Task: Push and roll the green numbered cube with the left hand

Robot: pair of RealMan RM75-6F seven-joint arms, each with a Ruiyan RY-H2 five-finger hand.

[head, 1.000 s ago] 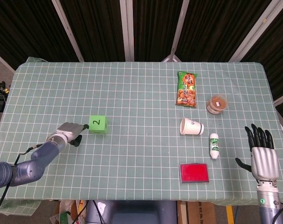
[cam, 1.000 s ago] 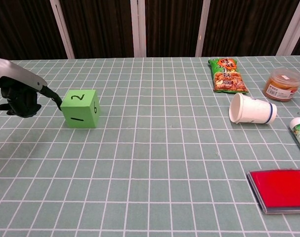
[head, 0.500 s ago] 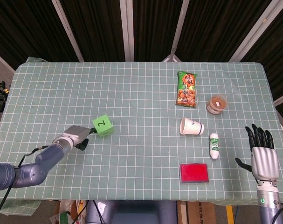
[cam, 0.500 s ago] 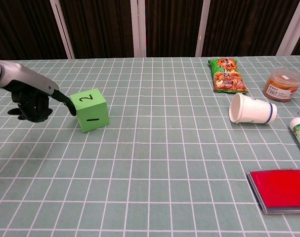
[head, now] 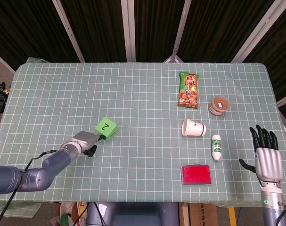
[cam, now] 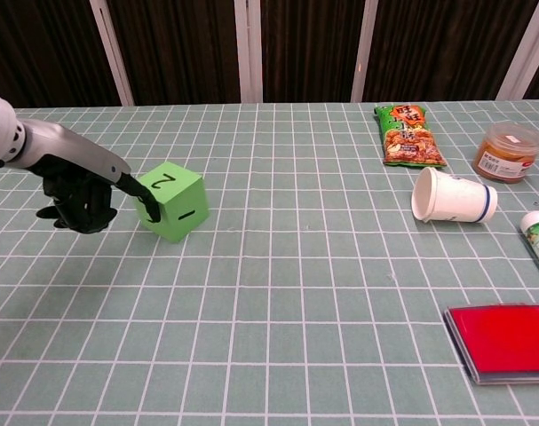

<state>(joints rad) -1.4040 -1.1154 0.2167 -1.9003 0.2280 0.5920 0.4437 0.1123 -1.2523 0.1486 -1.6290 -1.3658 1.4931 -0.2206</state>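
The green numbered cube (head: 106, 127) (cam: 173, 201) sits left of the table's middle, turned corner-on, a "2" on its top face. My left hand (head: 85, 141) (cam: 83, 190) is just left of it, most fingers curled in and one fingertip (cam: 148, 209) stretched out, touching the cube's left face. It holds nothing. My right hand (head: 266, 156) hovers at the table's near right corner, fingers spread, empty; only the head view shows it.
A snack bag (head: 188, 90) and a brown-lidded jar (head: 219, 105) lie far right. A paper cup (head: 193, 127) lies on its side beside a small white bottle (head: 216, 146). A red flat case (head: 196, 174) is near the front edge.
My left hand has moved right, pushing the cube along the table. The cube has slid right and twisted so a corner now faces front. The right hand stayed put.
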